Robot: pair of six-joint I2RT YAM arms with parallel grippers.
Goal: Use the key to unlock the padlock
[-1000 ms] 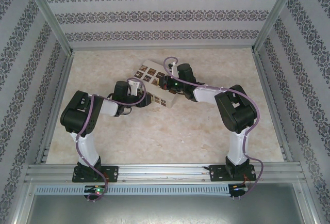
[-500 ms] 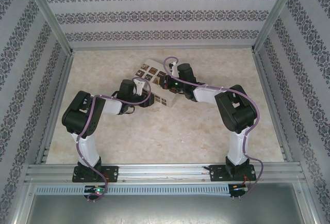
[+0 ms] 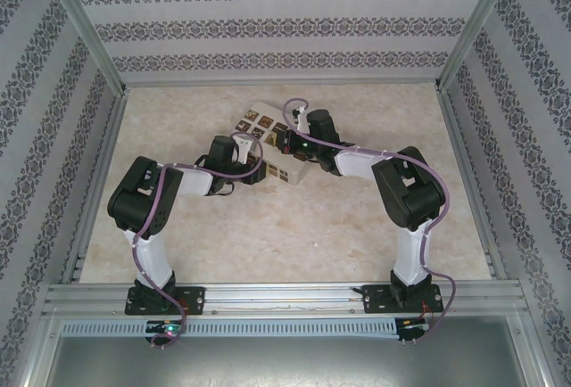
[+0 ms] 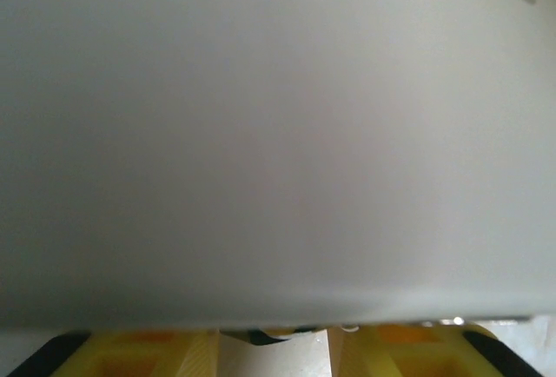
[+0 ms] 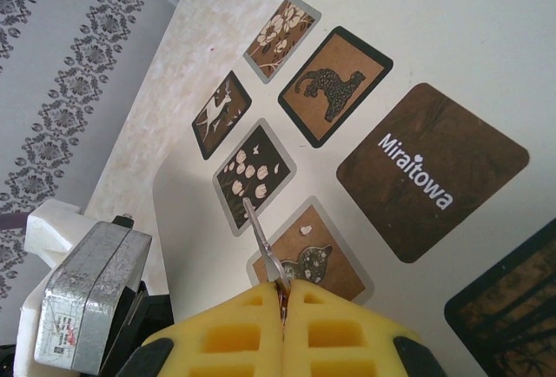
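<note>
In the right wrist view my right gripper (image 5: 285, 294) is shut on a thin silvery key (image 5: 261, 236), whose blade points out over the picture tiles of the cream box (image 5: 417, 38). From above, the right gripper (image 3: 287, 145) hangs over the box (image 3: 259, 123). My left gripper (image 3: 256, 171) is pressed against the box's near side. In the left wrist view the plain box wall (image 4: 261, 134) is very close. The left gripper (image 4: 274, 344) has its yellow fingers (image 4: 165, 355) apart, with a small dark thing (image 4: 271, 335) I cannot identify at the wall's foot. The blue padlock is hidden.
The box lies at an angle in the middle of the marbled table (image 3: 312, 218). Patterned walls with metal posts (image 3: 85, 39) close in the left, right and back. A silvery block (image 5: 91, 294) on the left arm stands close beside the box's edge.
One second ago the left gripper stood a little further left. It then slid right, up against the box's near side, and has stayed there. The right arm has not moved.
</note>
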